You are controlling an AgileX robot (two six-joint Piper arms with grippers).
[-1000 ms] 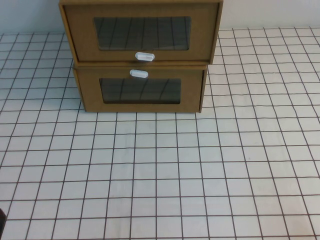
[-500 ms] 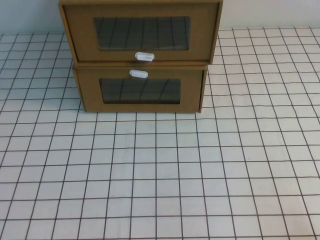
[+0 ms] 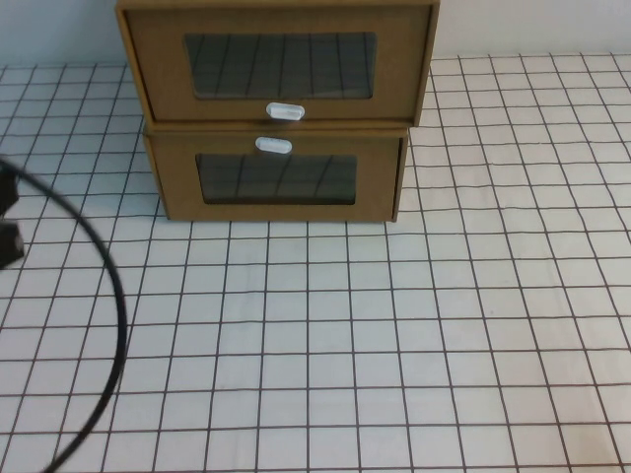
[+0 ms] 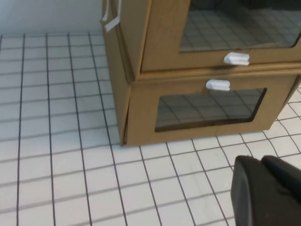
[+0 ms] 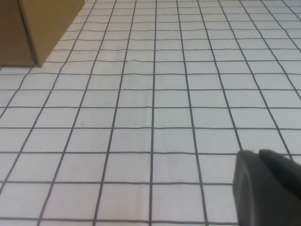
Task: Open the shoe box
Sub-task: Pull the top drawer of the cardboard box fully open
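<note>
Stacked two high on the gridded table (image 3: 394, 345), ahead of the left hand (image 4: 261, 161) and rising above it: upper shoe box (image 3: 276, 59) on lower shoe box (image 3: 276, 177). Both brown fronts are closed flush, each with a dark window and a small white pull (image 3: 285, 111).

Pressed together and gripping nothing, that hand's fingers, low over the table and well short of the lower shoe box.

New since half a second ago, at the near-left edge of the high view: dark parts of the left arm (image 3: 8, 212) and a looping black cable (image 3: 110, 296). Unmoved meanwhile, both boxes.

Clamped fully closed and likewise empty, the right hand (image 5: 259, 155), low over open table, with one corner of the stack far off to its side.
</note>
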